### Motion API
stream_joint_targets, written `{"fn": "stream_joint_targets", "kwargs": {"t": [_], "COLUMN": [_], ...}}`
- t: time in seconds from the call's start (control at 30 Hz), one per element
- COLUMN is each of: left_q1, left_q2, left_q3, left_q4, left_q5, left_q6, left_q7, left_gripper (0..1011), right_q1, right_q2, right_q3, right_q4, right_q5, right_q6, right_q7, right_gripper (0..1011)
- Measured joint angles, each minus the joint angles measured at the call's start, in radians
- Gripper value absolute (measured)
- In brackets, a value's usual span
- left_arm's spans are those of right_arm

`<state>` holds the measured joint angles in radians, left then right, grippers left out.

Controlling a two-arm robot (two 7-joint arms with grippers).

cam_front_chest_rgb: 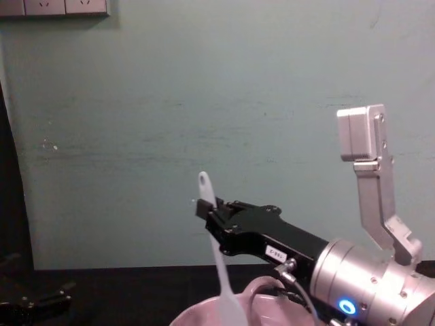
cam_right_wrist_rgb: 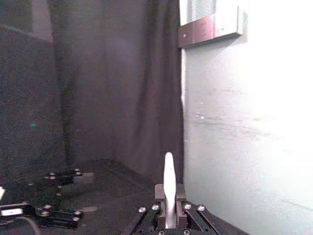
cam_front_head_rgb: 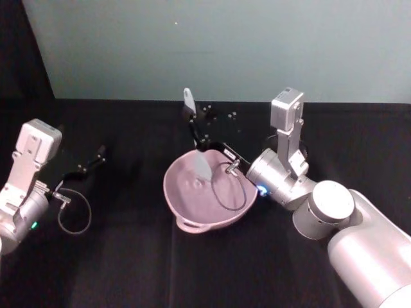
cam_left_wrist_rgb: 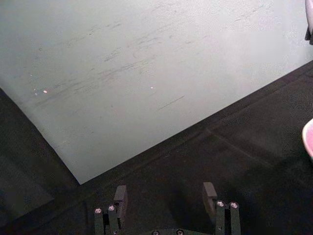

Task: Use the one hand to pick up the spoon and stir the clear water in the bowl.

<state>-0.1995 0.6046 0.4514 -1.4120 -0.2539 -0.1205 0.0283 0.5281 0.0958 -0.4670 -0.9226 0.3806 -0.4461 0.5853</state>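
1. The black table carries everything and runs back to a pale green wall.
2. The silver right arm reaches in from the robot's right, a blue light glowing on it, and its black cable loops down over the bowl.
3. The pale pink bowl sits at mid-table with its small loop handle on the near rim. Clear water is hard to make out inside it.
4. The left gripper hangs low over the table well to the left of the bowl. Its fingers are spread apart and hold nothing.
5. The right gripper is above the bowl's far side, its fingers clamped on the spoon's handle.
6. The white spoon stands nearly upright, with its holed handle end above the fingers and its flat head down inside the bowl.
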Motion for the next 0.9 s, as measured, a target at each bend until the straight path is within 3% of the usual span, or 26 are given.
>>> {"fn": "stream_joint_targets", "kwargs": {"t": [0.17, 0.4, 0.63, 0.9], "left_q1": [0.0, 0.0, 0.0, 0.0], "left_q2": [0.0, 0.0, 0.0, 0.0], "left_q3": [0.0, 0.0, 0.0, 0.0], "left_q4": [0.0, 0.0, 0.0, 0.0], "left_q5": [0.0, 0.0, 0.0, 0.0], "left_q6": [0.0, 0.0, 0.0, 0.0], "left_q7": [0.0, 0.0, 0.0, 0.0], "left_gripper": [1011, 1011, 1011, 1011], "right_q1": [0.005, -0.042, -0.131, -0.178], "right_q2": [0.018, 0.07, 0.124, 0.134], "right_q3": [0.022, 0.053, 0.073, 0.047], "right_q4": [0.01, -0.075, -0.239, -0.311], "right_q5": [-0.029, -0.03, 0.027, 0.082], "right_q6": [-0.028, 0.002, 0.076, 0.134], "right_q7": [-0.017, -0.008, 0.037, 0.076], "right_gripper": [127, 127, 127, 126]}}
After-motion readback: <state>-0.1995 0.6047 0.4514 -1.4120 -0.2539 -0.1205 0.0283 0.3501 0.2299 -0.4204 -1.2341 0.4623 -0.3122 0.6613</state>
